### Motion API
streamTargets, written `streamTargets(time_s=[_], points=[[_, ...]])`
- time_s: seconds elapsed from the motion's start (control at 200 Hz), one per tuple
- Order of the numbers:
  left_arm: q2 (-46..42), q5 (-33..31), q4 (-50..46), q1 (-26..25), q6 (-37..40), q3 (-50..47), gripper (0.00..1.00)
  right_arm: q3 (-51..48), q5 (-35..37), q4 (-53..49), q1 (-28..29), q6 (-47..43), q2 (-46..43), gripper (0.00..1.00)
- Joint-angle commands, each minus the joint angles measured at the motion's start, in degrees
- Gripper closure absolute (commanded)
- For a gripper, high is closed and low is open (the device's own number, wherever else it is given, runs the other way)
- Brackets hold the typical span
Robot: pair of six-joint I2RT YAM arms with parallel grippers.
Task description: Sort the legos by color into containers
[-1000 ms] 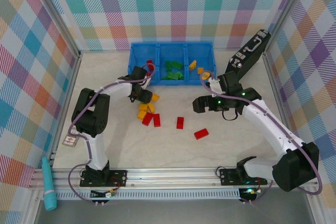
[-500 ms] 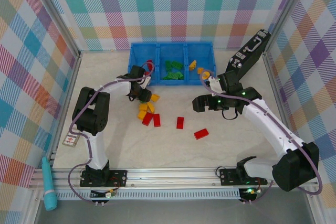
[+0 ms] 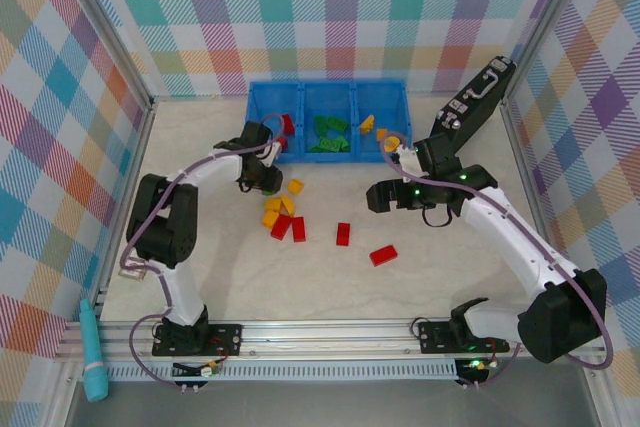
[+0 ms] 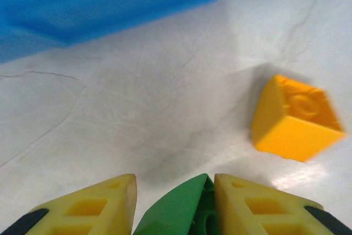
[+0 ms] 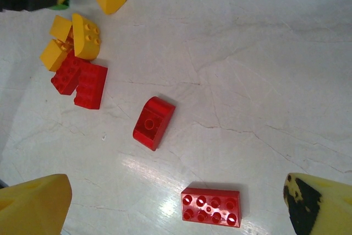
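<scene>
This is a robotics lab cell, a staged test rig rather than a lived-in room. A white, marble-patterned tabletop is boxed in by aluminium frame posts, with bright plaid panels standing as walls along its far, left and right edges. A slotted aluminium rail runs along the near edge. Two white-and-black robot arms are bolted to it, the left arm and the right arm, with exposed cables looping along them and small green indicator lights glowing.
</scene>
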Motion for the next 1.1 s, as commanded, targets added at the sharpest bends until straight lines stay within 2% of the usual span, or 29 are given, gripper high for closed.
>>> streamTargets(time_s=[0.0,0.175,0.325,0.635,0.87,0.98,1.095], points=[[-4.39,2.35,-3.47,0.54,-3.35,4.67,0.60,0.44,0.06,0.58,0.38,0.22,-1.48,0.01],[-6.47,5.46,-2.50,0.29,-7.41,8.28,0.61,0.12,0.41,0.51,0.38,0.22,-2.31,0.01],[-5.80,6.97,2.39,-0.99,-12.70,11.21,0.61,0.22,0.76,0.42,0.38,-0.13,-2.62,0.01],[6.15,8.31,13.05,-4.66,-22.65,22.32,0.61,-0.32,1.07,0.78,0.38,-0.39,-2.27,0.01],[15.18,8.85,26.81,-5.84,-32.65,25.59,0.61,0.03,1.37,0.45,0.38,-1.18,-1.92,0.01],[18.51,8.58,27.96,-6.40,-34.33,28.55,0.61,-0.31,1.55,0.51,0.38,-1.54,-1.92,0.01],[21.08,7.44,28.56,-6.92,-35.81,30.45,0.55,-0.90,1.47,0.82,0.38,-1.54,-1.65,0.01]])
